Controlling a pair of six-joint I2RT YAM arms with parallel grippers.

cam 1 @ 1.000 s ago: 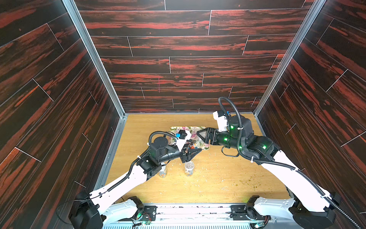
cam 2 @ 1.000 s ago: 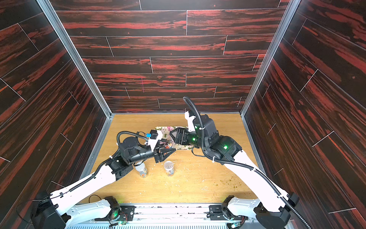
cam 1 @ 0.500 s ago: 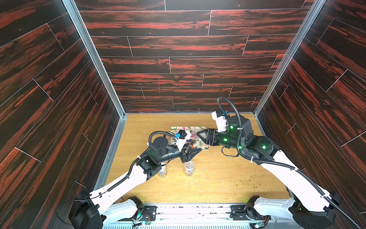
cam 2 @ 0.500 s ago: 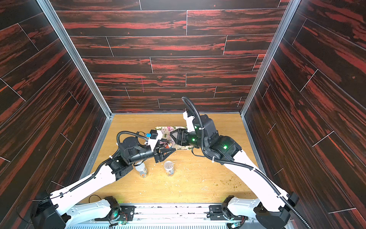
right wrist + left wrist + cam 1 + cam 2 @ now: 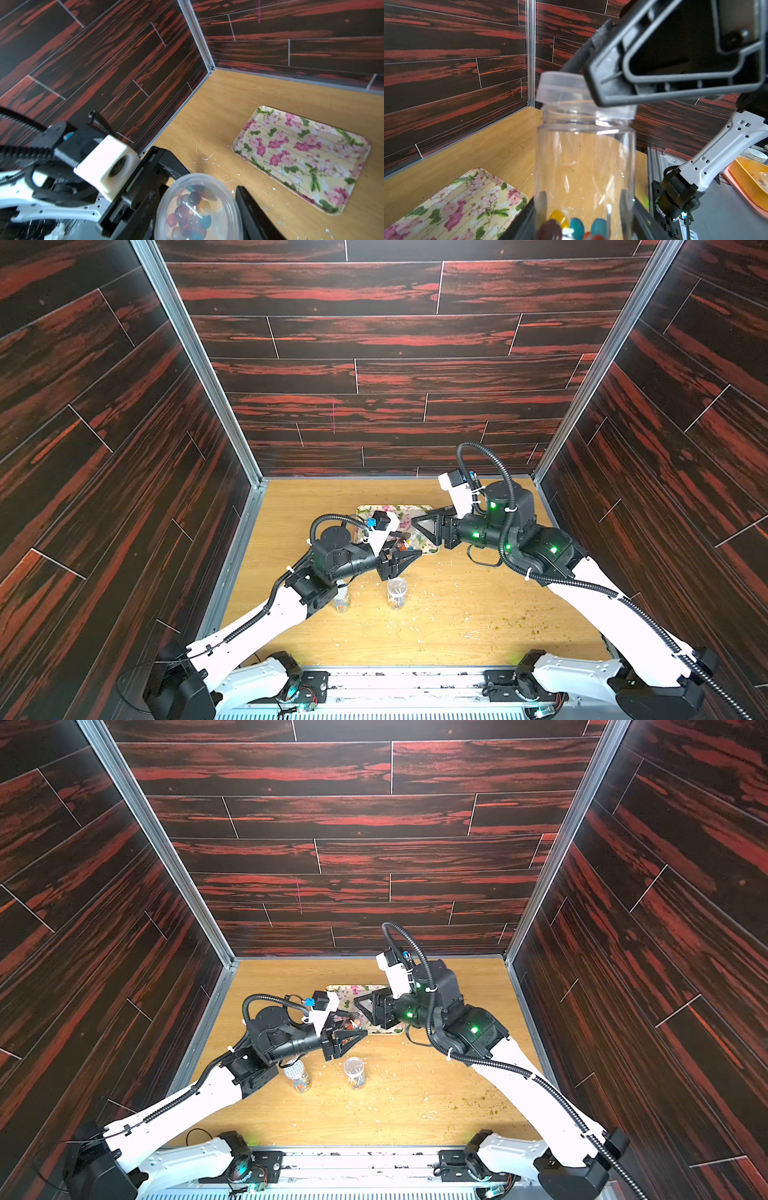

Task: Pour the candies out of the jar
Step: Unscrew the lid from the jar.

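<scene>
- The table (image 5: pixel 457 614) is bare wood strewn with pale crumbs. Any candy that misses the tray would probably roll far across it, towards the walls.
- The flowered tray (image 5: pixel 301 155) lies empty and its rim is shallow. The jar hangs by its near edge rather than squarely above it, so tipping from here could spill short.
- The right tool (image 5: pixel 419 529) has its jaws on either side of the lid; I cannot tell whether they press on it. A loose hold would slip round the smooth cap, and an off-centre one could wrench the jar sideways.
- The left tool (image 5: pixel 583 205) is clamped low on the jar (image 5: pixel 585 155), which is held upright off the table. The wall is slick clear plastic, so a twist at the top may turn the jar within that hold or lever it out.
- The lid (image 5: pixel 560 87) is on, and nothing pours until it comes off. If it pops free suddenly, it could drop onto the tray.
- The candies (image 5: pixel 191 209) sit in a small heap at the jar's bottom. At least one has a thin white stick, which might catch across the neck and hold others back.
</scene>
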